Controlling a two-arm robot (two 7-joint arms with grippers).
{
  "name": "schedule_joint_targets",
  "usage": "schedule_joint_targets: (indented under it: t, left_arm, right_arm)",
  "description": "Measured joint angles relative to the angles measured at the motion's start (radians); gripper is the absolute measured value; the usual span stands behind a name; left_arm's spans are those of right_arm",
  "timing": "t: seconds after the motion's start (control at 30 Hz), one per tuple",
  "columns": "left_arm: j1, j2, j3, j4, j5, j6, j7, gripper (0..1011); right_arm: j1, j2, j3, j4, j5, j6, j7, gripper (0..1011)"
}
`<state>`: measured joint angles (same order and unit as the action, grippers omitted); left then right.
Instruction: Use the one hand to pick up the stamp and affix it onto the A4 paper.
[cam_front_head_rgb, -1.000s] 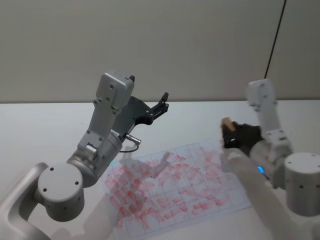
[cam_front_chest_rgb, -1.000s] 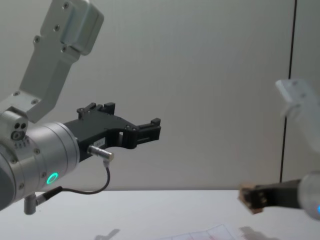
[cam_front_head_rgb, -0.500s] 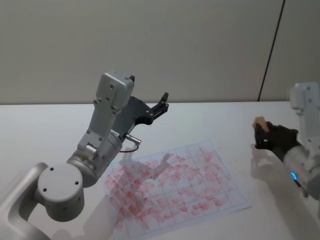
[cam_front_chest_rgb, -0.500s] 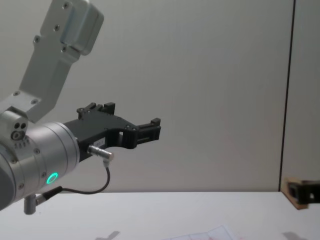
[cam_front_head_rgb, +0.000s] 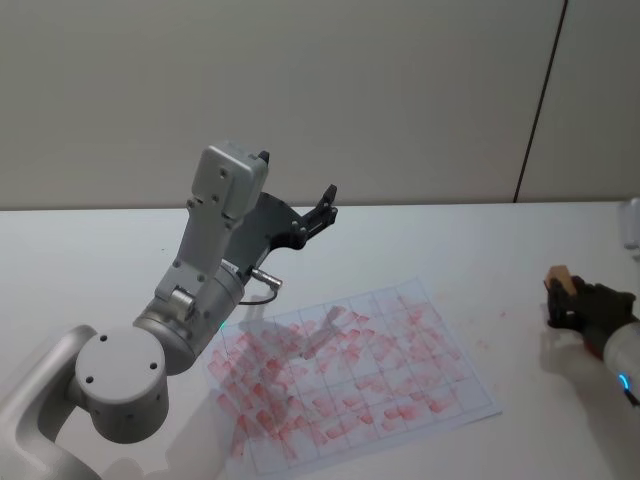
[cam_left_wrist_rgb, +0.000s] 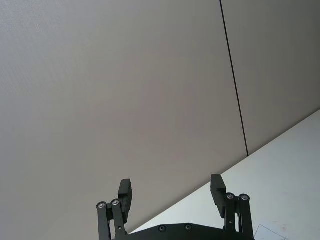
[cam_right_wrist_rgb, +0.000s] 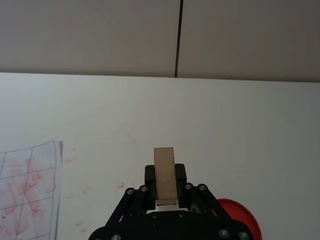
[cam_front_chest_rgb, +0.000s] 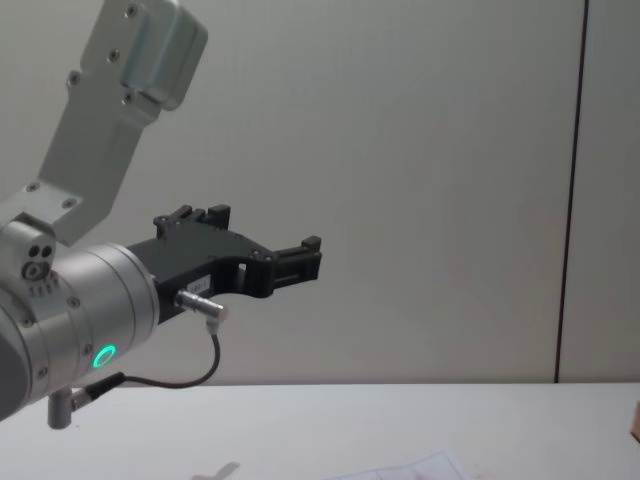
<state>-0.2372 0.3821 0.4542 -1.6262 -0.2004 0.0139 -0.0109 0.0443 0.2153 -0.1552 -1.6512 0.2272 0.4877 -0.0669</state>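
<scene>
The stamp, a light-brown block, stands upright in my right gripper, which is shut on it above the table at the far right, well off the paper's right edge. In the right wrist view the stamp sticks out from between the black fingers. The A4 paper lies flat in the middle, covered with a grey-blue grid and red prints. My left gripper, on the arm with the green ring, hangs open high behind the paper; the left wrist view shows its fingers spread apart.
A red round disc lies on the table under the right gripper. The white table runs back to a grey wall. The left arm's elbow bulks large at the front left.
My right gripper has carried the stamp to the right, from the paper's right edge out to the far right of the table. The left arm has not moved.
</scene>
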Motion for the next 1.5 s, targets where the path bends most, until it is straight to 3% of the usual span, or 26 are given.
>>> schedule_joint_targets:
  t: [0.83, 1.17, 1.33, 1.5]
  left_arm:
    - [0.0, 0.0, 0.0, 0.0, 0.0, 0.0, 0.0, 1001]
    - [0.0, 0.0, 0.0, 0.0, 0.0, 0.0, 0.0, 1001]
    - [0.0, 0.0, 0.0, 0.0, 0.0, 0.0, 0.0, 1001]
    - [0.0, 0.0, 0.0, 0.0, 0.0, 0.0, 0.0, 1001]
  right_arm:
    - [-0.036, 0.039, 0.056, 0.009, 0.009, 0.048, -0.047, 239]
    - [-0.04, 0.042, 0.066, 0.015, 0.025, 0.041, -0.017, 536]
    - [-0.045, 0.043, 0.069, 0.007, 0.027, 0.017, 0.001, 737]
    - [-0.053, 0.046, 0.07, -0.01, 0.02, -0.013, 0.013, 852]
